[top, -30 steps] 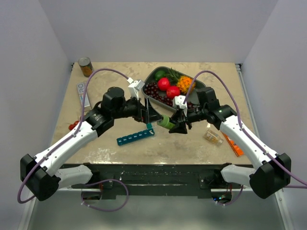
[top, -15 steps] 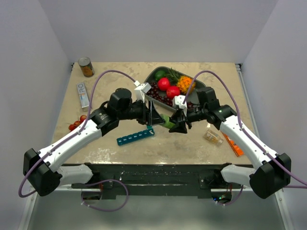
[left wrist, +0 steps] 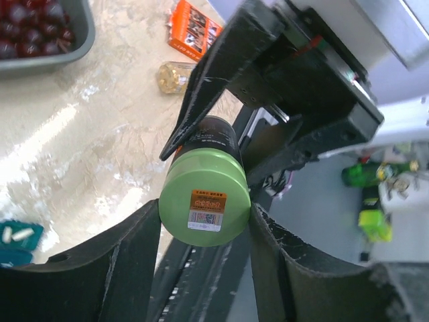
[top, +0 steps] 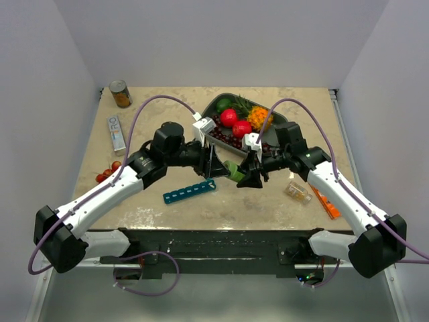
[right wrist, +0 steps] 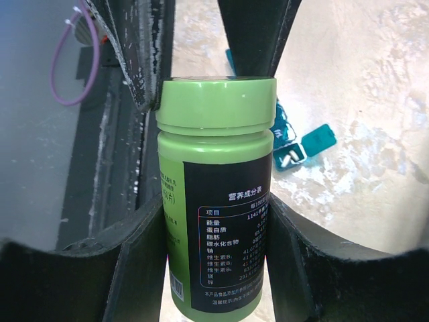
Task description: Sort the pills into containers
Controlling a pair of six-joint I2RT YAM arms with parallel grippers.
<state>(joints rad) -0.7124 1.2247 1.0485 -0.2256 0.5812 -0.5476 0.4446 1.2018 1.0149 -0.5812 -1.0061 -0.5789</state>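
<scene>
A green pill bottle (top: 232, 170) with a black label (right wrist: 231, 235) is held above the table, lying roughly level between both arms. My right gripper (right wrist: 214, 208) is shut on its body. My left gripper (left wrist: 204, 211) has both fingers pressed against the bottle's green cap (left wrist: 204, 201), which points into the left wrist view. In the top view the left gripper (top: 216, 164) and the right gripper (top: 249, 173) face each other. The teal containers strip (top: 190, 192) lies on the table below and to the left. White pills (right wrist: 285, 159) lie in its open compartments (right wrist: 295, 151).
A dark grey fruit tray (top: 209, 107) stands behind the grippers. A tin can (top: 119, 94) and a white box (top: 116, 132) are at the far left, with cherry tomatoes (top: 106, 173) nearer. A small clear bottle (top: 297, 192) and an orange packet (top: 326, 203) lie at the right.
My left arm has reached to the right toward the bottle and its fingers have closed in onto the cap. The right arm with the bottle has stayed put.
</scene>
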